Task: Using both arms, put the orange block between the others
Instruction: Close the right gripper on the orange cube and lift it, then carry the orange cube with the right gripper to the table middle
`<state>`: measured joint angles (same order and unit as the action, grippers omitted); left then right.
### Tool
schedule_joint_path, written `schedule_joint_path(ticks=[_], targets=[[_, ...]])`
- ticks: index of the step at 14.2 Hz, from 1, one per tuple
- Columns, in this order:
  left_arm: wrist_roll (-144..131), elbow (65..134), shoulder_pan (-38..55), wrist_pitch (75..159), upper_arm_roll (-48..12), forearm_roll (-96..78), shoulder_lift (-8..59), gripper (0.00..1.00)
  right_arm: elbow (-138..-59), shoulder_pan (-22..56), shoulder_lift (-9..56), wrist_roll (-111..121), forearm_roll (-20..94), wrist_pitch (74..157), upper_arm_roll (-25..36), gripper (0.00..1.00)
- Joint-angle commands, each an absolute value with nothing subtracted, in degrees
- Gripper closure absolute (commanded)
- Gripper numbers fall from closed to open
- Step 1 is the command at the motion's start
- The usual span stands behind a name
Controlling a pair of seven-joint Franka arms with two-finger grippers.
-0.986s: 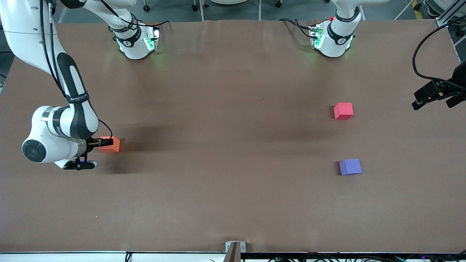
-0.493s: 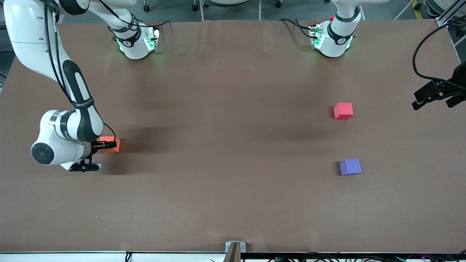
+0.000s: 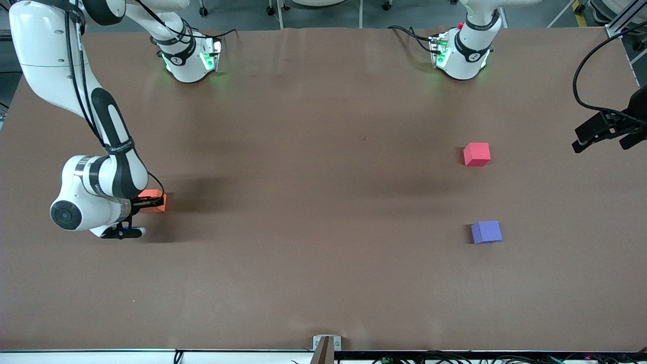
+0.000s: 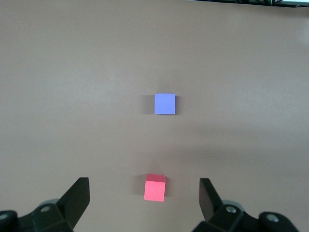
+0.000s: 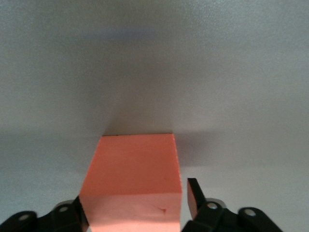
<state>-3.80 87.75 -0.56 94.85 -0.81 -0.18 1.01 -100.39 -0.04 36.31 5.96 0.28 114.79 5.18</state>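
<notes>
The orange block (image 3: 149, 194) lies on the table toward the right arm's end. My right gripper (image 3: 154, 203) is low around it, closing on it, with one black finger at each side. The right wrist view shows the orange block (image 5: 135, 164) in the space inside the right gripper (image 5: 136, 191). The red-pink cube (image 3: 476, 154) and the purple-blue cube (image 3: 486, 232) rest apart toward the left arm's end, the purple-blue one nearer the front camera. My left gripper (image 3: 604, 137) waits open in the air over that end's table edge. The left wrist view shows the red-pink cube (image 4: 155, 188) and the purple-blue cube (image 4: 164, 104) below the left gripper (image 4: 144, 181).
The brown table (image 3: 323, 202) stretches between the block and the two cubes. The arm bases (image 3: 189, 60) stand along its farthest edge. A small metal bracket (image 3: 326, 344) sits at the nearest edge.
The right arm has shifted a little toward the left arm's end, over the orange block, and its fingers have begun to close on the block. The left arm and both cubes have not moved.
</notes>
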Motion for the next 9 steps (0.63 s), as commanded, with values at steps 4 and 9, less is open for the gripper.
schedule_joint_path(ticks=[4,9], targets=[[-4.3,87.9,-1.0,94.7,-1.1,-0.2,0.4,0.00,-90.6,2.2,35.6,6.2,5.9,107.1,5.1,0.54],[-4.3,87.9,-1.0,94.7,-1.1,-0.2,0.4,0.00,-81.4,18.2,35.9,7.5,5.8,103.4,5.1,0.54]])
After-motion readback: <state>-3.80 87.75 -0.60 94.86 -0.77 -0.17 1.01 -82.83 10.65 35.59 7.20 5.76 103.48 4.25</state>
